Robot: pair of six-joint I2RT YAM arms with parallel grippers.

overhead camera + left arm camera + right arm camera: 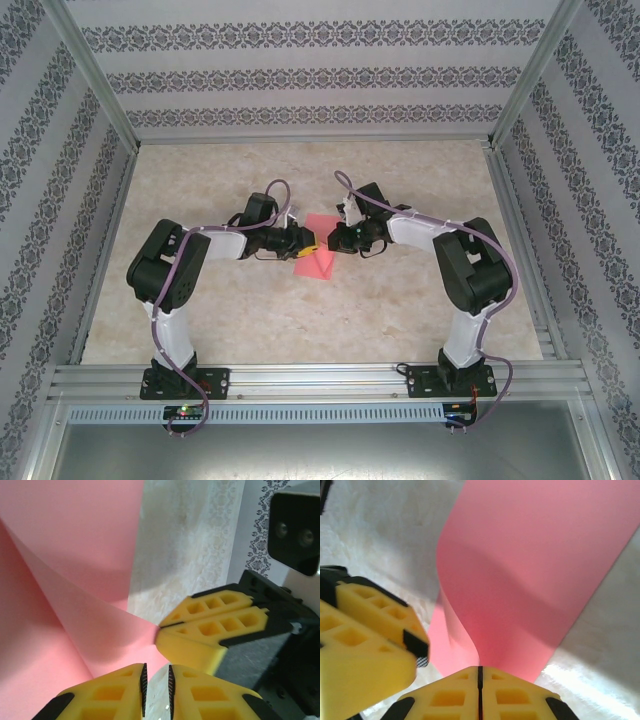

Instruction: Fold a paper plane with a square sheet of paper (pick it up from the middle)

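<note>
- The square sheet of paper (318,258) sits at the centre of the overhead view. It is partly raised off the pale marbled worktop (400,180), between the two arms' heads.
- In that view the left tool (303,240) meets the sheet's left edge, and the right tool (333,238) meets its upper right edge.
- In the right wrist view, the right tool (480,672) at bottom centre has its yellow fingers pressed flat together on the sheet. The sheet (530,580) rises from the tips in a curved band toward the upper right of the frame.
- The left wrist view shows the same grip from the other side. The right tool (162,626) comes in from the right and is closed on a pointed part of the sheet at mid-frame.
- There the sheet (75,555) fills the left half of the frame, with a diagonal crease across it.
- At the bottom of that frame, the left tool (156,687) stands a narrow slit apart, with a pale surface showing through the slit. The sheet's edge lies just at one fingertip, and I cannot tell whether they touch.
</note>
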